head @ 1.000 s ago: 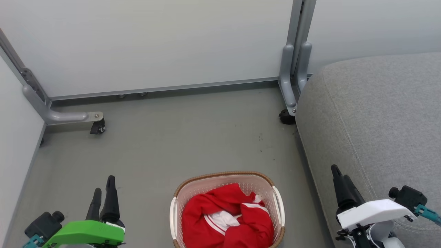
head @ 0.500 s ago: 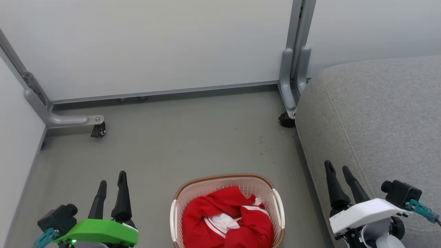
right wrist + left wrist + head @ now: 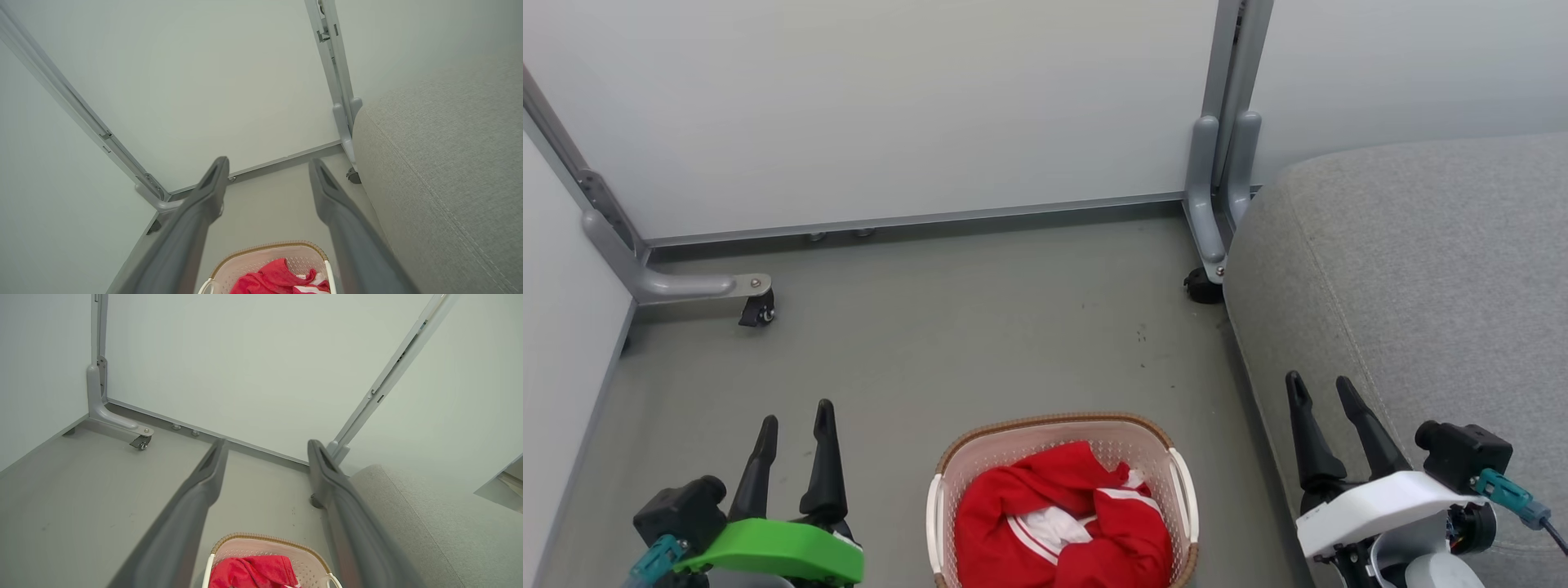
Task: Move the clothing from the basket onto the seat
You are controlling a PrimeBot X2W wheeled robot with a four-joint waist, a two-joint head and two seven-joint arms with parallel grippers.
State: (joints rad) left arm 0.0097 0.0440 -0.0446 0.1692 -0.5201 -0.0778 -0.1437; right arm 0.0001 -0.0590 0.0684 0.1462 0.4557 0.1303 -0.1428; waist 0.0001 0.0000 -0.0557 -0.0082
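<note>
The red clothing [image 3: 1062, 523] with white panels and stripes lies bunched in the cream basket [image 3: 980, 445], which stands on the floor at the bottom centre of the head view. The basket's brown rim [image 3: 269, 539] and red clothing [image 3: 253, 571] also show low in the left wrist view, and the basket [image 3: 265, 250] with clothing [image 3: 278, 279] in the right wrist view. The grey seat [image 3: 1421, 269] rises to the right. My left gripper [image 3: 795, 412] hangs open left of the basket. My right gripper [image 3: 1318, 382] is open at the seat's left edge, holding nothing.
Pale partition panels close off the back and left. Their grey metal feet carry castors, one castor [image 3: 758, 310] at the left and one castor [image 3: 1199, 286] beside the seat's corner. Grey floor [image 3: 972, 327] stretches between the basket and the back panel.
Both grippers have risen further into the head view and turned so both fingers of each show spread apart. The head camera has tilted slightly. The clothing and basket stay put.
</note>
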